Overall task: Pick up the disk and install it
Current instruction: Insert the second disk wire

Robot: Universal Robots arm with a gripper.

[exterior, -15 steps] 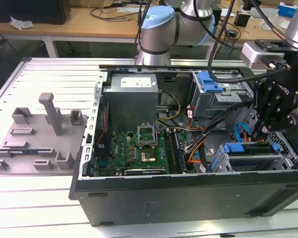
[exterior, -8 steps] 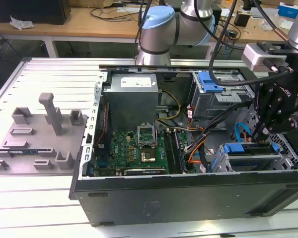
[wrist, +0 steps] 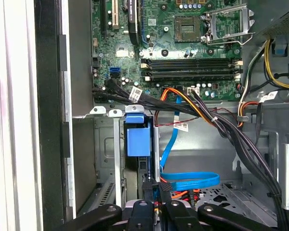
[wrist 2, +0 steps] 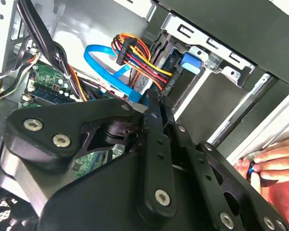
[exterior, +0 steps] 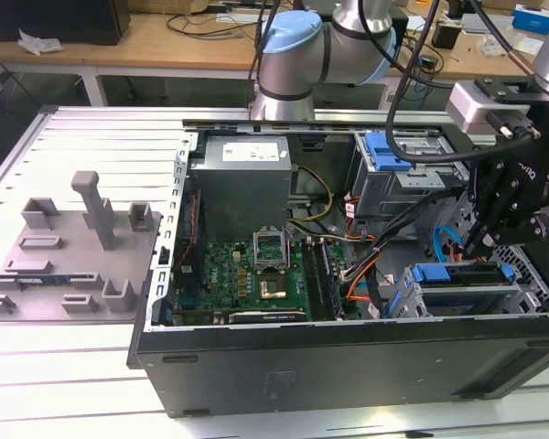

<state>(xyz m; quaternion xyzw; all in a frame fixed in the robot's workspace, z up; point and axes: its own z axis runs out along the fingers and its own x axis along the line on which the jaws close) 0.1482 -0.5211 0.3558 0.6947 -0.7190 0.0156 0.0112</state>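
The black gripper (exterior: 488, 240) hangs at the right of the exterior view, its fingertips dipping into the open computer case (exterior: 348, 366) just above the drive bay in the lower right corner. In the first wrist view the fingertips (wrist: 153, 188) stand close together with barely a gap, and whether they pinch anything cannot be told. The disk (exterior: 462, 285), a dark, narrow caddy with bright blue tabs, stands on edge in that bay directly below and slightly toward the exterior view's left of the gripper. A looping blue data cable (wrist: 183, 180) and a red, yellow and orange wire bundle (wrist 2: 139, 60) run beside the fingers. The green motherboard (exterior: 247, 279) fills the case's centre, and a grey fixture plate (exterior: 69, 261) sits at far left. A person's hand (wrist 2: 272, 161) shows at the second wrist view's lower right.
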